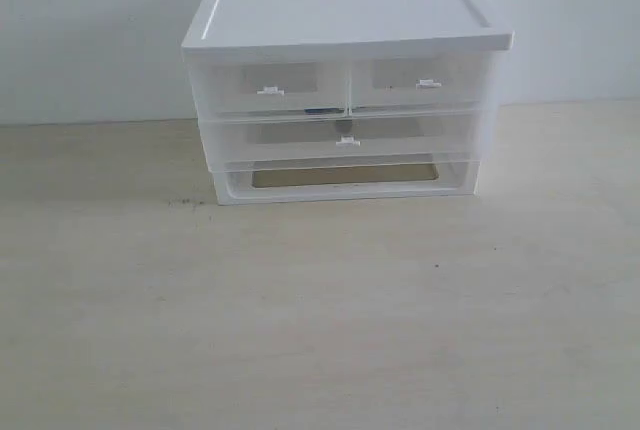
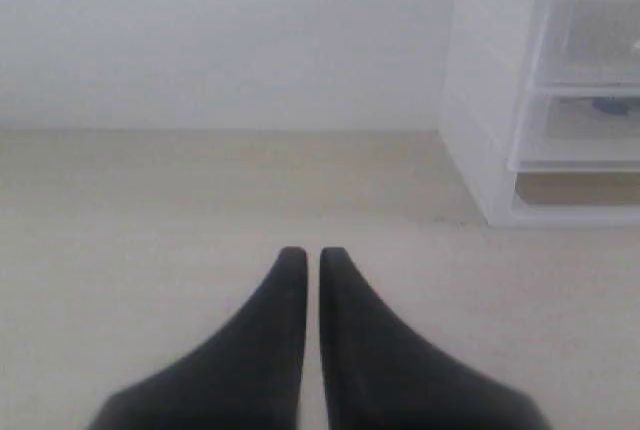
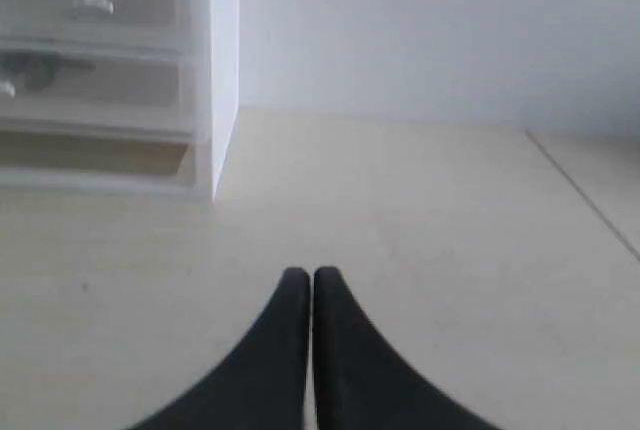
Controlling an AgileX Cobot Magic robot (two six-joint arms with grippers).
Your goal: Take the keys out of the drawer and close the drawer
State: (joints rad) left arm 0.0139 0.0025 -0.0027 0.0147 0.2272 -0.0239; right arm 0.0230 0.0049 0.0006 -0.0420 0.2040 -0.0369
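In the exterior view, a white drawer cabinet stands on a pale table. The drawer sits under two half-width ones. A small blue patch shows through its front, probably the keys, though it is too blurred to be sure. Neither arm shows here.

In the left wrist view, the left gripper hangs over bare table with its jaws drawn together, only a slit between them, holding nothing.

In the right wrist view, the right gripper has its jaws pressed together and empty, well apart from the cabinet.
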